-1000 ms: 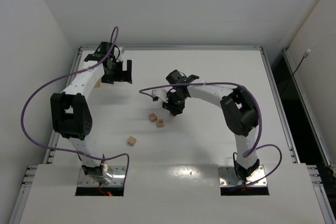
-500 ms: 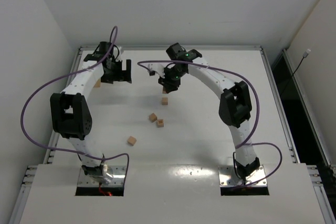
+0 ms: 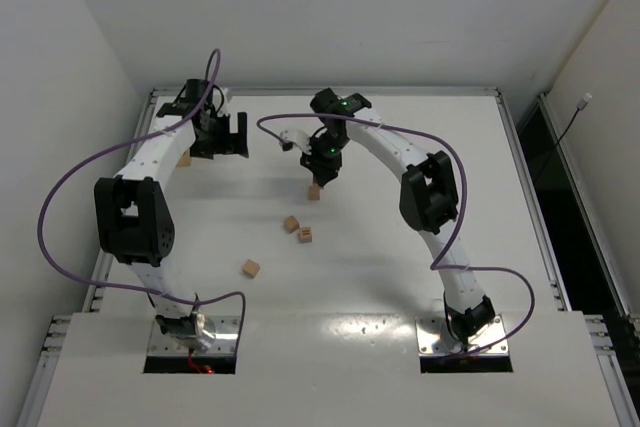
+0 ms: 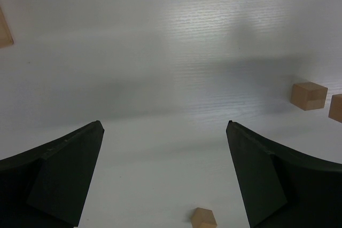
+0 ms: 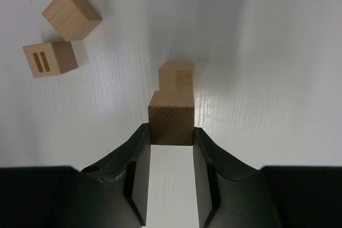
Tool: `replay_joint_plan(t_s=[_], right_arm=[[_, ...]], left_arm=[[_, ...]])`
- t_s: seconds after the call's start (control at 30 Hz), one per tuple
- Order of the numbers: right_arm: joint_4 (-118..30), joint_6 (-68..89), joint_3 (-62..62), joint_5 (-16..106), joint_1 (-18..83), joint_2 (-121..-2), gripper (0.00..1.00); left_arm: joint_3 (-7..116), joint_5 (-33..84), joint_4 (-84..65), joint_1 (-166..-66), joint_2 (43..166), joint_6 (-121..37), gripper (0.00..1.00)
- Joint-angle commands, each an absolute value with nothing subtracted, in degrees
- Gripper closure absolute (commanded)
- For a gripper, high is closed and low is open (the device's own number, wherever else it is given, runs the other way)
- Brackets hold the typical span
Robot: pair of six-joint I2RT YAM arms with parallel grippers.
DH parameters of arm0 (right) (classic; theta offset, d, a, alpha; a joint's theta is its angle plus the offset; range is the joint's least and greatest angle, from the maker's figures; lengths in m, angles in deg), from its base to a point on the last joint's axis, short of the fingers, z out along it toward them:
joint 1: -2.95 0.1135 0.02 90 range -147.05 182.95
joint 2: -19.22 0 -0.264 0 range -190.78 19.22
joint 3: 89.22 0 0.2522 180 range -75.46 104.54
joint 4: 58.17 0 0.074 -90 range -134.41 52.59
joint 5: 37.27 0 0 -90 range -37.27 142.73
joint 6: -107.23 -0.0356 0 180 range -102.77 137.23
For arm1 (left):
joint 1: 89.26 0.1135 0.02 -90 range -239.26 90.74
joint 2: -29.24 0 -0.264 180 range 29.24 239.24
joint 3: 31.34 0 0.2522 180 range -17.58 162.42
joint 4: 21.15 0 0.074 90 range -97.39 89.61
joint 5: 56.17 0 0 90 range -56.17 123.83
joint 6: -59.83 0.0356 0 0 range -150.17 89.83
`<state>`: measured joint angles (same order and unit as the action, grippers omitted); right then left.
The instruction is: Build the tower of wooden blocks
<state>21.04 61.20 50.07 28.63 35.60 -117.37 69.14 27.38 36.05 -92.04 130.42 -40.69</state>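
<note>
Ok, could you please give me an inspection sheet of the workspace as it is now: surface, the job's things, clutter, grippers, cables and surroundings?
Surface: white table, no stains seen.
Job's things: no tower yet. The held block hangs over a second block standing on the table; contact cannot be told. Four loose blocks lie around, one beside the left arm.
Clutter: nothing seen.
Grippers: left gripper, fingers wide open, empty. Right gripper, fingers shut on the held block.
Cables: purple cables loop from each arm, off the blocks.
Surroundings: white walls; a dark gap right of the table, with a thin cable there.
</note>
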Motion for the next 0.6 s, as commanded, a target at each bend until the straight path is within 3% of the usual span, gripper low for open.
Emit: replay_joint_plan(t_s=[0.0, 0.57], right_arm=[[22.21, 62.58, 52.77, 26.89, 35.74, -116.57, 1.0], [19.92, 60.91, 53.82, 29.17, 37.85, -118.24, 1.0]], left_arm=[[68.9, 26.54, 34.45, -91.02, 129.7, -40.1, 0.0], [68.38, 26.01, 34.45, -91.02, 129.7, -40.1, 0.0]])
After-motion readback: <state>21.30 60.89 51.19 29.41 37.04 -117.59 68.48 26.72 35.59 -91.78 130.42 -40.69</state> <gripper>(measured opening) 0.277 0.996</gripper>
